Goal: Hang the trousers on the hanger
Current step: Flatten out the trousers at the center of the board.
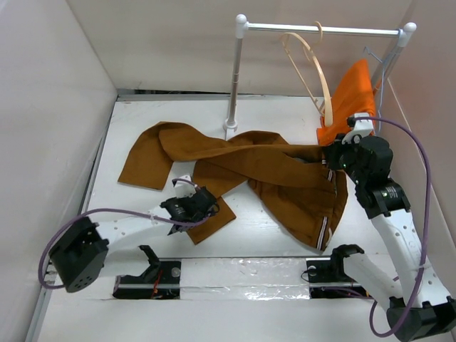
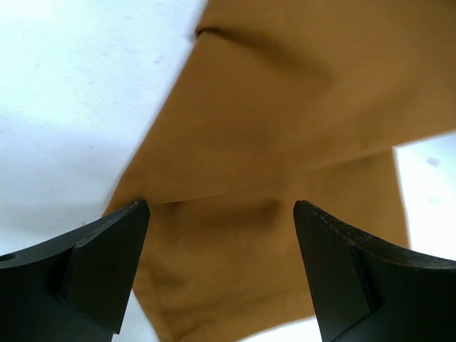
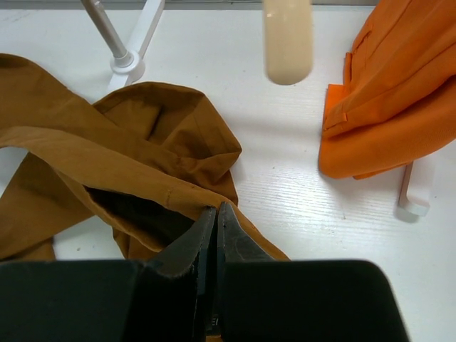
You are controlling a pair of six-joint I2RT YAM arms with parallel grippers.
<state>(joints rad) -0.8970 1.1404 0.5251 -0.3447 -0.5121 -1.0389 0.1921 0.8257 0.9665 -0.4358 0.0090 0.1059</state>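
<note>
The rust-brown trousers (image 1: 249, 167) lie spread across the table, legs to the left, striped waistband at the right front. My right gripper (image 1: 333, 158) is shut on a fold of the trousers (image 3: 142, 164) near the waist; its jaws (image 3: 216, 208) pinch the fabric edge. My left gripper (image 1: 187, 210) is open and hovers low over a trouser leg end (image 2: 271, 164), with fabric between its fingers (image 2: 114, 242). The beige wooden hanger (image 1: 313, 71) hangs on the rack rail; its arm tip shows in the right wrist view (image 3: 288, 43).
A white clothes rack (image 1: 235, 78) stands at the back, its foot (image 3: 128, 60) near the trousers. A bright orange garment (image 1: 354, 100) hangs at the rack's right and spills onto the table (image 3: 385, 107). White walls enclose the table.
</note>
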